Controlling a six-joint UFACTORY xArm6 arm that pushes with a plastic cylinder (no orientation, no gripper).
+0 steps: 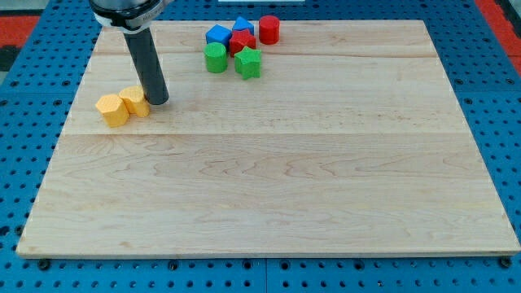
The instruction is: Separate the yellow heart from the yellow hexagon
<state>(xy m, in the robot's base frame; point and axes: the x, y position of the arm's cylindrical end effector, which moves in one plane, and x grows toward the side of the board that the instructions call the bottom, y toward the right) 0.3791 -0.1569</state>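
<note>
Two yellow blocks sit side by side at the view's left. The yellow hexagon (112, 110) is on the left. The yellow heart (135, 101) is on its right and touches it. My tip (158, 102) stands on the board just right of the yellow heart, touching or almost touching its right side. The dark rod rises from there toward the view's top left.
A cluster of blocks sits at the view's top centre: a blue block (218, 35), a second blue block (242, 26), a red star-like block (241, 42), a red cylinder (269, 29), a green cylinder (216, 58) and a green star (248, 63). The wooden board (269, 179) lies on a blue pegboard.
</note>
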